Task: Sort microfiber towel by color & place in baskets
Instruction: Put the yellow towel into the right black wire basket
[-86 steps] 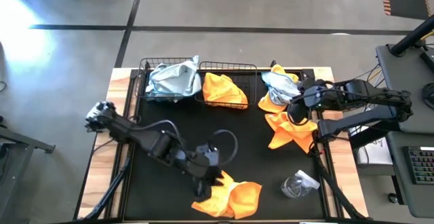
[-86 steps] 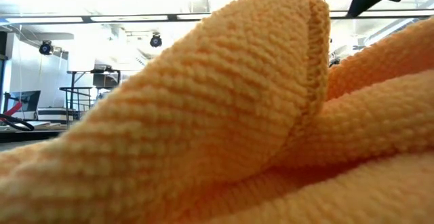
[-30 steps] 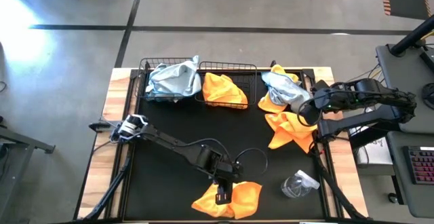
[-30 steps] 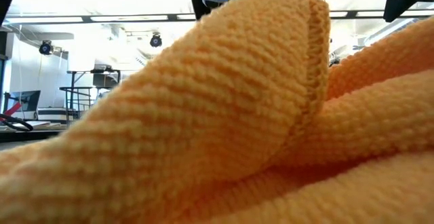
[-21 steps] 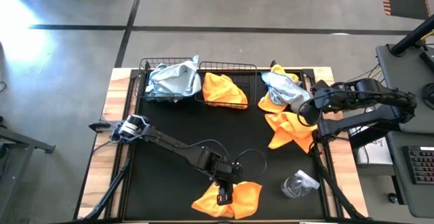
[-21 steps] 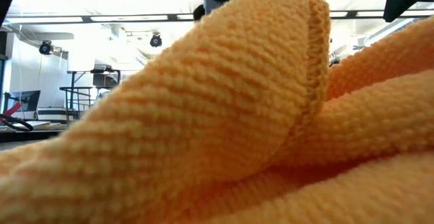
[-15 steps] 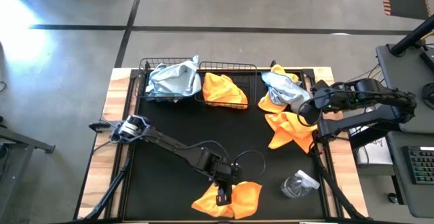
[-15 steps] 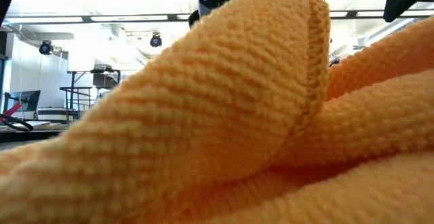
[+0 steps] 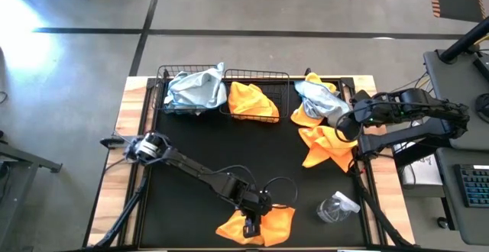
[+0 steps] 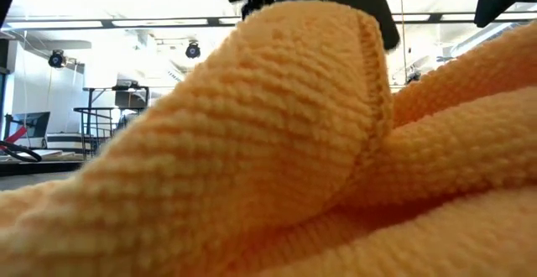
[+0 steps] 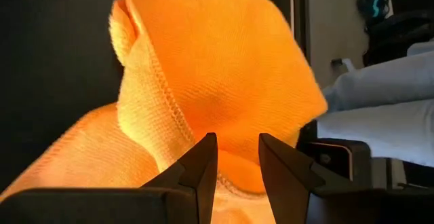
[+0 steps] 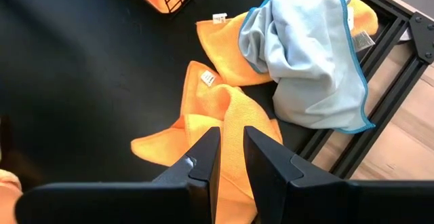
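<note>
Setting: robotics lab or test workshop, open industrial floor.

A wooden table [image 9: 134,99] with a black mat [image 9: 199,145] is set on a bare grey concrete floor [image 9: 229,8] marked with dark tape lines [image 9: 145,29]. Black framing rails [image 12: 380,108] are seen along the table edge. A desk with a keyboard [image 9: 475,187] is placed just beside the rig. Beyond the table, long ceiling light strips [image 10: 159,23], ceiling-mounted cameras [image 10: 56,59] and a metal equipment stand [image 10: 105,113] are seen in a bright, open hall.
</note>
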Robot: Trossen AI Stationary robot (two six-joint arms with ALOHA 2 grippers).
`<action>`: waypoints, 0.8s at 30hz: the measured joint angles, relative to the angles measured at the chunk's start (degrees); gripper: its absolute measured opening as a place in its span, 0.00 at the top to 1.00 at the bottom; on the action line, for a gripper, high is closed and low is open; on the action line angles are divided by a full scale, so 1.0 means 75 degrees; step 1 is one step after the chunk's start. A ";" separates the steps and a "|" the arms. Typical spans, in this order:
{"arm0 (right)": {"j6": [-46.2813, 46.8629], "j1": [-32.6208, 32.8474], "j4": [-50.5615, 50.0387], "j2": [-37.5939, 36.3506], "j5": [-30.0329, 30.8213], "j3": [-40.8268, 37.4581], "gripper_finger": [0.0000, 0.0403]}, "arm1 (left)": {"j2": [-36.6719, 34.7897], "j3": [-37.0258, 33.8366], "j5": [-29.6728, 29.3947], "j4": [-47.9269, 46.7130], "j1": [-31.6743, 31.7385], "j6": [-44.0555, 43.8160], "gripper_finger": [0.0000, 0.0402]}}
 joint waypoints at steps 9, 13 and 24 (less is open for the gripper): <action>0.0073 -0.0002 0.0025 0.0000 -0.0016 -0.0015 0.85 | 0.0529 -0.0006 0.0263 0.0153 -0.0093 -0.0149 0.77; 0.0111 0.0001 0.0028 0.0000 -0.0037 -0.0022 0.85 | 0.0607 0.0006 0.0270 0.0243 -0.0126 -0.0155 0.77; 0.0118 -0.0001 0.0028 0.0066 -0.0041 -0.0029 0.85 | 0.0627 -0.0069 0.0233 0.0250 -0.0196 -0.0221 0.77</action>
